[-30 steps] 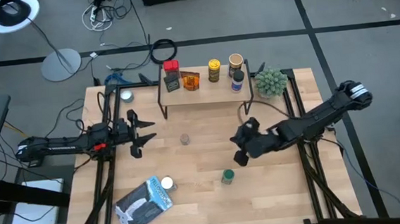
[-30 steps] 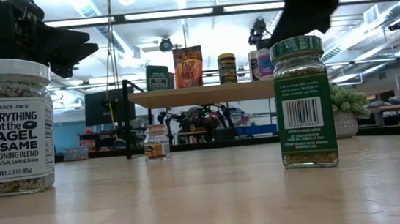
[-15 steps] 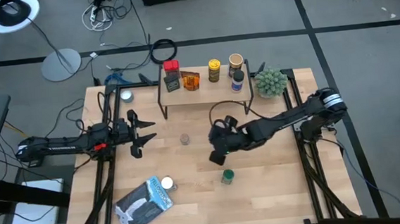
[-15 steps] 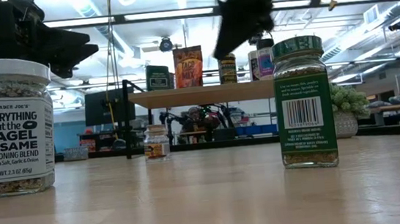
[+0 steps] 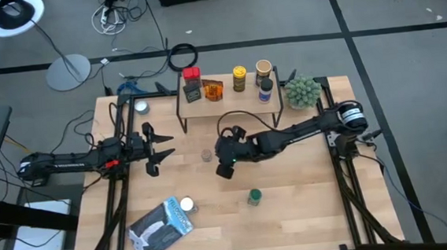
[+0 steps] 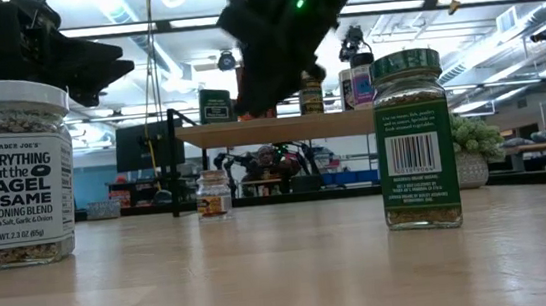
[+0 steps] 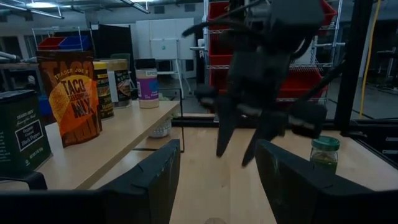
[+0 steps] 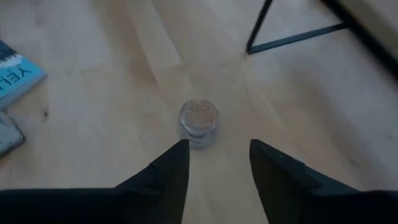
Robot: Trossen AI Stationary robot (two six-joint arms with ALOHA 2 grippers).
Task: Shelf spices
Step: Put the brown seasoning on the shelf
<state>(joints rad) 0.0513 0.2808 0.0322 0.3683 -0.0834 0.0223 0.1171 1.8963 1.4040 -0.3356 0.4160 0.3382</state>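
Glass spice jar (image 8: 198,124) stands just ahead of right gripper (image 8: 216,163) — fingers spread, empty.

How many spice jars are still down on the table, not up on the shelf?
4: a small clear jar before the shelf, a green-lidded jar near the front, a white-lidded jar by the flat packet, and a tin at the far left. Others may be hidden.
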